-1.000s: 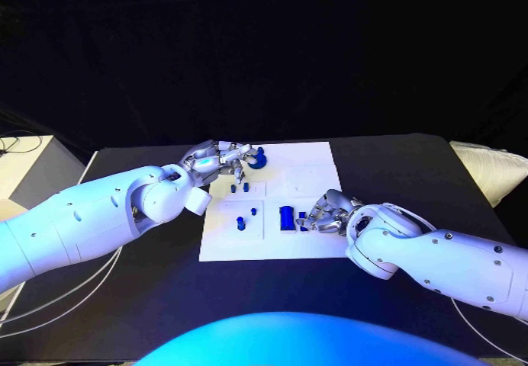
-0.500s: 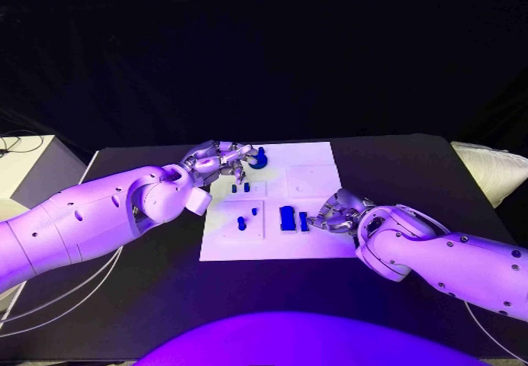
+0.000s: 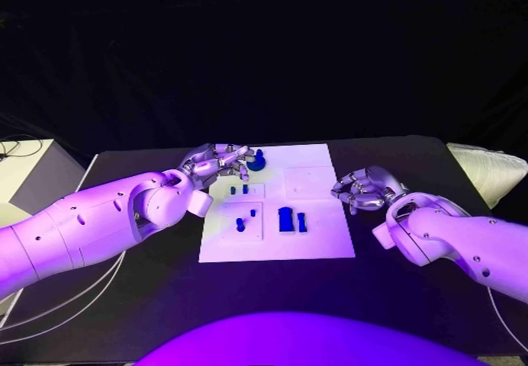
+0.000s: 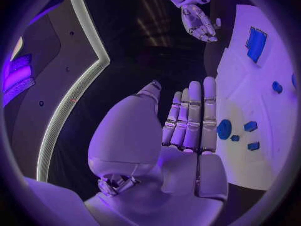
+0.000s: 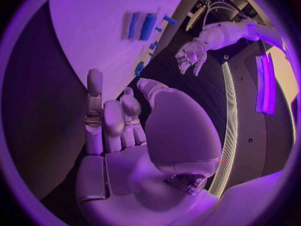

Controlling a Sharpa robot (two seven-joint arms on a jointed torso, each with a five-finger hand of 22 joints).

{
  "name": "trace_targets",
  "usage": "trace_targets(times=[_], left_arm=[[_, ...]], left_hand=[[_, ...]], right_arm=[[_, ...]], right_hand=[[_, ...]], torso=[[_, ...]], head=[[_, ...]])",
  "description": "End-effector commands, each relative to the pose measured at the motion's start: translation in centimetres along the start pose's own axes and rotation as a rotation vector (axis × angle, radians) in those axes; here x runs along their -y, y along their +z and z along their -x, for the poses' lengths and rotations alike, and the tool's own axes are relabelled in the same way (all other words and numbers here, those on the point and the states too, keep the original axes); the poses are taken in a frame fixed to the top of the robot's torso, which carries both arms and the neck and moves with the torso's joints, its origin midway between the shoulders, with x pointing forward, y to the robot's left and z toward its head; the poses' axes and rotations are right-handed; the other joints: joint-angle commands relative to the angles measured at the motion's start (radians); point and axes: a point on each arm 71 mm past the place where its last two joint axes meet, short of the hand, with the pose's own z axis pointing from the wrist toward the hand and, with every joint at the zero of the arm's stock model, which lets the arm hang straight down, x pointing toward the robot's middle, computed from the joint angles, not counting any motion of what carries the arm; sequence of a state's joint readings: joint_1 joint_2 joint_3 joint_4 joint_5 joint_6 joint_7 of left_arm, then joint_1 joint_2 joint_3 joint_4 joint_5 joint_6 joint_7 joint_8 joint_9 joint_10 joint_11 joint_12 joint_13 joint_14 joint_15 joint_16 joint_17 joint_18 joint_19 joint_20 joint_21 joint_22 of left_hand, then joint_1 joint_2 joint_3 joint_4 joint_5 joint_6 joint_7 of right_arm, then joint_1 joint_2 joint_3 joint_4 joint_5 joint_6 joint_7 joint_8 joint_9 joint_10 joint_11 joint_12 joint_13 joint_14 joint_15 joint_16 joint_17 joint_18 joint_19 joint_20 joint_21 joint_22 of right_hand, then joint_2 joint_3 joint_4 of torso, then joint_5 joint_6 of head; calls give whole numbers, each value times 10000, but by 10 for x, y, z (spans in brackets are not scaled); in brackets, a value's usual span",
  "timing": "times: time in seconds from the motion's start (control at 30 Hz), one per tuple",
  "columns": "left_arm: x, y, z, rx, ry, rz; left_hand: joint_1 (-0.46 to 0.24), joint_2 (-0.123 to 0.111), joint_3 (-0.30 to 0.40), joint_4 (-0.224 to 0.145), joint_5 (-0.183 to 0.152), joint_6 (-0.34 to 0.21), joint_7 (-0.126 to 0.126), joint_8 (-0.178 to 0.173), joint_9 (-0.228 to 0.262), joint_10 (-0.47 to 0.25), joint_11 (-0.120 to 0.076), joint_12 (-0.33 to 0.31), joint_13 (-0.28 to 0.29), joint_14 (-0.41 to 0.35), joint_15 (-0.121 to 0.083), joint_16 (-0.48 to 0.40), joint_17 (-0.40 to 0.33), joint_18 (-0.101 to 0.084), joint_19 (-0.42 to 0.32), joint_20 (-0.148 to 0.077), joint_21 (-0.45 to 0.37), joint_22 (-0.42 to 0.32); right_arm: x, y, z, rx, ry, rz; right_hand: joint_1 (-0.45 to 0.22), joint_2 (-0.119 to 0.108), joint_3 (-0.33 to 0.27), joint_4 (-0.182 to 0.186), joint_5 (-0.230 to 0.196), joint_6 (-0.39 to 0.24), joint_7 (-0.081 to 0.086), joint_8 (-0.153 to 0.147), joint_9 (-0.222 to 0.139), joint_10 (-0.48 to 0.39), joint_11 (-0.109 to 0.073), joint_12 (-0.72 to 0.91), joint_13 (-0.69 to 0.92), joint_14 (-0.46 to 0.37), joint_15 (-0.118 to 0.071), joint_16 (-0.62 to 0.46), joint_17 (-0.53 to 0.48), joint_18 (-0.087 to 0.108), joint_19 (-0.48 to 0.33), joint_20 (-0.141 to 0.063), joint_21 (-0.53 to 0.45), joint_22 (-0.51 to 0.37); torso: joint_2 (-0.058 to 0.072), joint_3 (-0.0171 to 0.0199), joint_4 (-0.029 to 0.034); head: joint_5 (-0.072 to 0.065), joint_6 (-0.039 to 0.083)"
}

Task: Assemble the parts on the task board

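The white task board lies at the far edge of the black table. A tall blue block and a thin blue piece stand side by side in its near half. Small blue pegs sit to their left. A round blue part rests at the far left corner. My left hand hovers beside that round part, fingers partly open and holding nothing. My right hand is off the board's right edge over the table, its fingers loosely apart and empty.
A pale box stands beyond the table's left edge and a light cushion at its right edge. Bare black table surrounds the board on every side but the far one.
My right hand has drawn back from the blue block and piece, moving right and away off the board. The left hand stays by the round part.
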State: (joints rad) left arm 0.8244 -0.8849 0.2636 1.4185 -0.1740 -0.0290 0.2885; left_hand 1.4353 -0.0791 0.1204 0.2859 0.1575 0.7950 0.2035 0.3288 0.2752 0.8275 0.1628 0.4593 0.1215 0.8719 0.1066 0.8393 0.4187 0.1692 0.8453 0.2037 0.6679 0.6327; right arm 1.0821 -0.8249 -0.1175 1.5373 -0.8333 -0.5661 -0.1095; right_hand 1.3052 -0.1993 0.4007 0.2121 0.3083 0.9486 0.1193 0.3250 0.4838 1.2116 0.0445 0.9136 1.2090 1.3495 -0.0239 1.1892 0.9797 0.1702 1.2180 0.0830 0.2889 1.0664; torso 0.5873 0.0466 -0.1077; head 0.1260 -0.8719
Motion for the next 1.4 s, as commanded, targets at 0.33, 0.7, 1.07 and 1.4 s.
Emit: trace_targets(times=[0.33, 0.7, 1.07, 1.4], left_arm=[[0, 7, 24, 3184, 232, -1922], [-8, 14, 33, 4140, 445, -2009], [3, 23, 4, 3810, 705, -1686], [22, 25, -50, 4126, 1501, -1638]], left_hand=[[1692, -342, 954, -46, 15, 676, -61, -390, -495, 1899, -17, -2569, -579, -8, 330, -5002, -1254, 118, -703, 644, -3960, -2767], [1073, -672, 1518, -133, -29, 581, -140, -995, -834, 1690, 390, -3844, -587, -794, 770, -6514, -1848, -33, -1176, 850, -5145, -3622], [-6911, 791, -1204, -2859, -1575, -7950, -2035, -3288, -2752, -8275, -1628, -4593, -1215, -8719, -1066, -8393, -4187, -1692, -8453, -2037, -6679, -6327], [-14353, 791, -1204, -2859, -1575, -7950, -2035, -3288, -2752, -8275, -1628, -4593, -1215, -8719, -1066, -8393, -4187, -1692, -8453, -2037, -6679, -6327]], right_arm=[[14, 38, 35, 811, 3747, 1578], [18, 56, 43, 1047, 3989, 2045], [3, 43, 35, 1896, 4635, 1690], [-33, 12, 21, 2827, 6517, 1729]], right_hand=[[162, -357, 1662, -707, -386, -603, 627, -272, -691, -1271, 659, -6598, -7136, -2626, 883, -7234, -4710, 92, -2325, 1018, -2287, -3640], [-45, -250, 1674, -1154, -892, -695, 886, -1051, -1319, -1530, 1135, -8014, -10234, -3359, 1498, -9717, -6070, 148, -3411, 1646, -2270, -6538], [-13052, 1993, -4007, -2121, -3083, -9486, -1193, -3250, -4838, -12116, -445, -9136, -12090, -13495, 239, -11892, -9797, -1702, -12180, -830, -2889, -10664], [-13052, 1993, -4007, -2121, -3083, -9486, -1193, -3250, -4838, -12116, -445, -9136, -12090, -13495, 239, -11892, -9797, -1702, -12180, -830, -2889, -10664]], torso=[[-475, -85, -259], [-673, -57, -271], [-553, -193, 144], [-452, -419, 915]], head=[[64, 699], [122, 825], [-317, 1416], [-1097, 2493]])
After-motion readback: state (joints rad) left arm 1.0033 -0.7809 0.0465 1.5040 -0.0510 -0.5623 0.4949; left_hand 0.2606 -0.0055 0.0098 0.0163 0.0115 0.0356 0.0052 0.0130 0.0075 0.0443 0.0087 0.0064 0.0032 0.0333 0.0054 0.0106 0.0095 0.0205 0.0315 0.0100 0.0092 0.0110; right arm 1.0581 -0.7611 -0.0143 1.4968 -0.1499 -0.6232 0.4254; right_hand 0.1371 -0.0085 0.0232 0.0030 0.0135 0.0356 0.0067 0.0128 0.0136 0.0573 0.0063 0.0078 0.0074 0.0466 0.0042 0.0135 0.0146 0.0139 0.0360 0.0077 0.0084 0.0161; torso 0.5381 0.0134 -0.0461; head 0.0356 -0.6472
